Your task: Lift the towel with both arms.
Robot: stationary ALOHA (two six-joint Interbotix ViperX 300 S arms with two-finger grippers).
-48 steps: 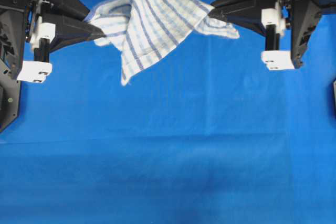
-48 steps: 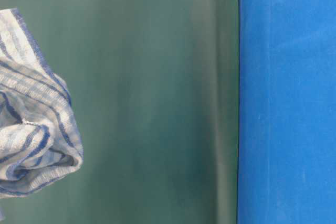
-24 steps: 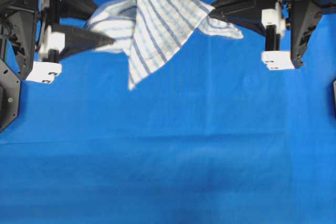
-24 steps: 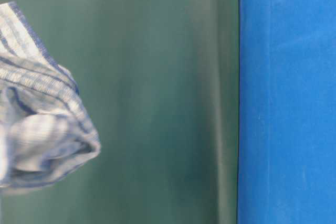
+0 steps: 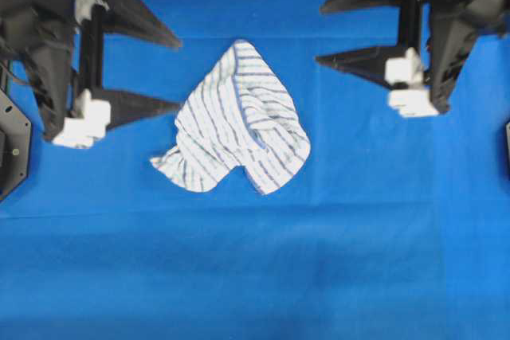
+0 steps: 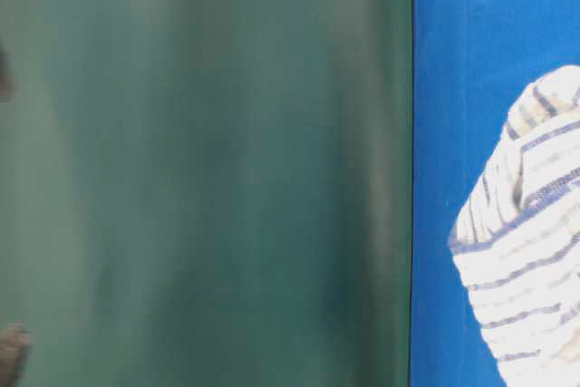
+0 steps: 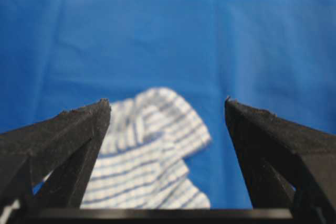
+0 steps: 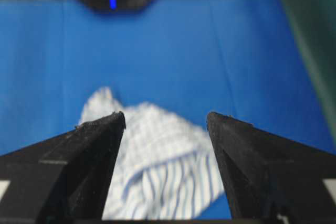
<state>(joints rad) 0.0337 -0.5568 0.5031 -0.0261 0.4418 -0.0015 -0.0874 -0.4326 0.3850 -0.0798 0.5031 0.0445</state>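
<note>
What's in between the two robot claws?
The towel, crumpled on the blue tablecloth, lies between the left end effector and the right end effector. The overhead view shows it, touching neither.

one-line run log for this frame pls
towel: crumpled on tablecloth, unheld | left gripper: jaws open, empty | right gripper: jaws open, empty | lift: not holding

This looked like a robotics lab bench rather than a home; a plain blue tablecloth covered the whole work surface; two black arms with white blocks were fixed at its left and right edges; a flat green backdrop stood behind the cloth; a dark device with a small blue light sat at the far edge.
</note>
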